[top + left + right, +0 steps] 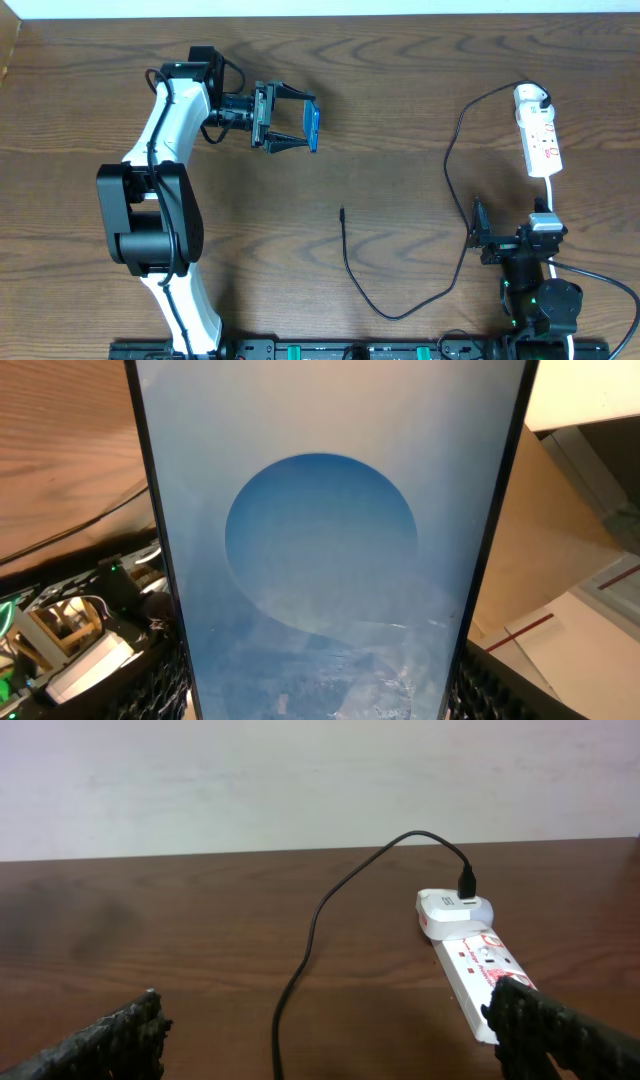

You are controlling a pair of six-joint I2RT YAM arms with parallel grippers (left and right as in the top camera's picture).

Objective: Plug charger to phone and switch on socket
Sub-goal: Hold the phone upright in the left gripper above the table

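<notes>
My left gripper (pixel 300 125) is shut on the phone (pixel 312 124) and holds it on edge above the table at the upper left. In the left wrist view the phone's blue screen (pixel 320 540) with a darker circle fills the frame between the fingers. The charger's thin black cable (pixel 455 140) runs from the white plug on the socket (pixel 540 135) down in a loop to its plug tip (pixel 342 212), which lies free mid-table. My right gripper (pixel 478 238) is open and empty, near the socket's (pixel 480 965) front end, with the cable (pixel 310 950) on the table to its left.
A white cord (pixel 552 190) leads from the socket toward the right arm's base. Black rails with green parts (pixel 330 350) line the table's front edge. A pale wall strip (pixel 320 8) borders the back.
</notes>
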